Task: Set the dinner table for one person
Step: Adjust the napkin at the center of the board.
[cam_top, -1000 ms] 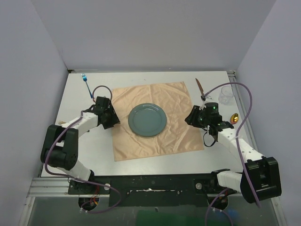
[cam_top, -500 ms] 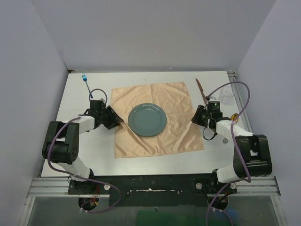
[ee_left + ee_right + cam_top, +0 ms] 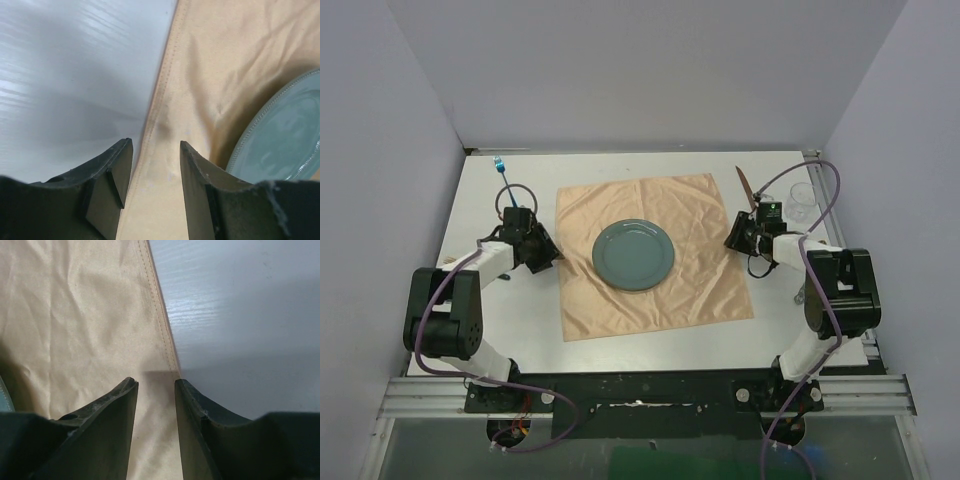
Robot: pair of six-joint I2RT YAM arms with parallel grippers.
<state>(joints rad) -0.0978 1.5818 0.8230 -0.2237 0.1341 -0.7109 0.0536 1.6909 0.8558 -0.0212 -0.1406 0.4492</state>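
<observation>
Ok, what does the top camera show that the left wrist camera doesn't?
Only the top view: both arms, the right gripper at the right edge of the peach cloth, a blue-handled utensil far left, a brown utensil and a clear glass far right. Only the left wrist view: a close look at the open jaws of the left gripper, with the cloth's stitched hem lying between them, ungripped. Both: the cloth, the grey-green plate on it, and the white table.

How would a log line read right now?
left end effector: open over cloth left hem | right end effector: open over cloth right hem | plate: on cloth
</observation>
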